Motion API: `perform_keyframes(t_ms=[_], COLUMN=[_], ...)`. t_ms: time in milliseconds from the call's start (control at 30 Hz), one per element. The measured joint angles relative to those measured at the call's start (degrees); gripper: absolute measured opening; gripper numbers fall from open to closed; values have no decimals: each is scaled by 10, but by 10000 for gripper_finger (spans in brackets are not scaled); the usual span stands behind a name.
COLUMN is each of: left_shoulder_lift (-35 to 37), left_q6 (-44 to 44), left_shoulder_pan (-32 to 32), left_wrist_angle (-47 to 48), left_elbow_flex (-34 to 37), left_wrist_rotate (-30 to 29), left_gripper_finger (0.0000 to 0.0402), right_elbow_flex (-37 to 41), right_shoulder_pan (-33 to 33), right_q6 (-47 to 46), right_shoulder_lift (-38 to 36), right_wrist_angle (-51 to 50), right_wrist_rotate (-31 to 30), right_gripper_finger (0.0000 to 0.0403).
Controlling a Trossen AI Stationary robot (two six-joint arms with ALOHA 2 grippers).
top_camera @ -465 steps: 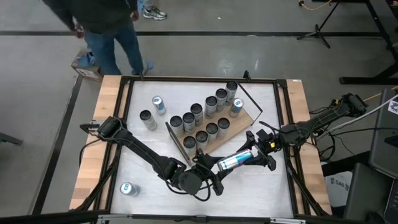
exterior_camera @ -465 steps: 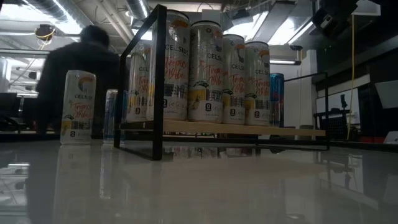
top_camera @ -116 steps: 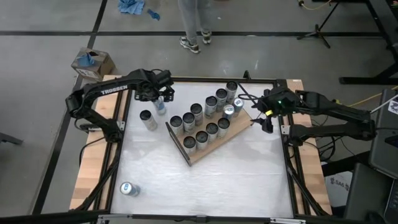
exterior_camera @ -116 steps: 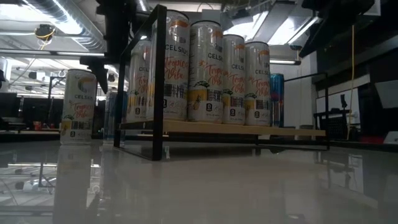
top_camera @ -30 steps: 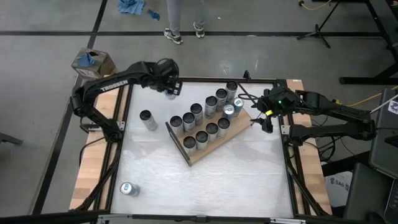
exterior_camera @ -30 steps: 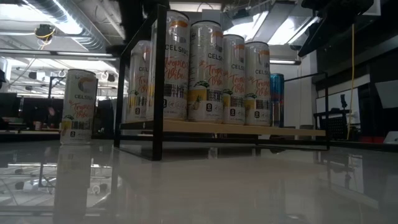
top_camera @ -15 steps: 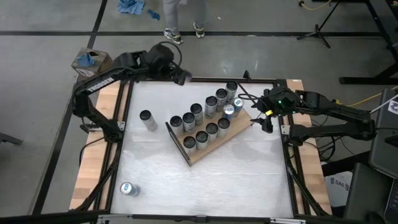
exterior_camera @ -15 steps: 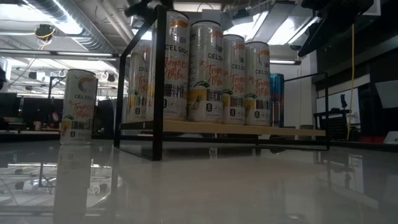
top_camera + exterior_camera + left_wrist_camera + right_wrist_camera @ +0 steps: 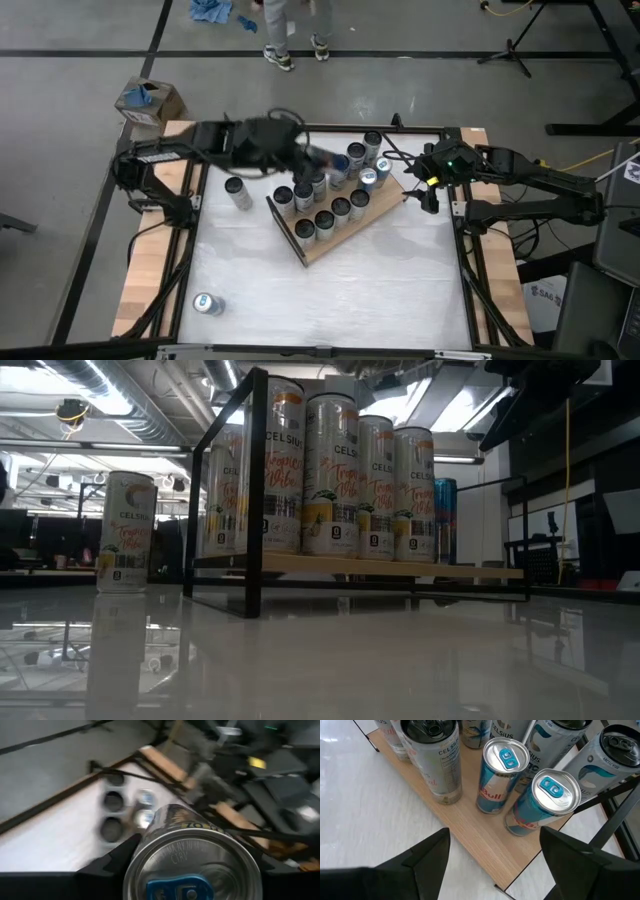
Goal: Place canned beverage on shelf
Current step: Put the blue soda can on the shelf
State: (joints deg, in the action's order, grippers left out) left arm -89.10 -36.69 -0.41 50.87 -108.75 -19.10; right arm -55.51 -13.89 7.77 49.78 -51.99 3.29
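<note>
White tabletop (image 9: 340, 290) edged by pale wood planks, grey floor beyond with a cardboard box (image 9: 148, 100) and a person's legs (image 9: 290, 30).

The left claw (image 9: 305, 155), motion-blurred, grips a silver, blue-tabbed can (image 9: 192, 860) above the shelf (image 9: 345, 232) and its rows of cans. The right claw (image 9: 492, 852) hangs open at the shelf's far corner over two blue cans (image 9: 525, 795).
</note>
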Motion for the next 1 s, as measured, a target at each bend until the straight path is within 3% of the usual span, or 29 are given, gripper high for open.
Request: perform_keyframes(t_ms=[333, 767, 1000], left_shoulder_lift=[-85, -184, -217], left_q6=[12, -89, -154], left_shoulder_pan=[-123, -191, -212], left_wrist_angle=[-104, -87, -26], left_elbow_flex=[-1, -1, -1], left_wrist_rotate=[-17, 43, 53], left_gripper_finger=[215, 215, 215], right_elbow_flex=[0, 0, 0], right_shoulder_pan=[0, 0, 0], right_q6=[0, -17, -41], right_shoulder_lift=[0, 0, 0], right_wrist_angle=[0, 0, 4], right_wrist_rotate=[0, 9, 15], right_gripper_finger=[296, 296, 296])
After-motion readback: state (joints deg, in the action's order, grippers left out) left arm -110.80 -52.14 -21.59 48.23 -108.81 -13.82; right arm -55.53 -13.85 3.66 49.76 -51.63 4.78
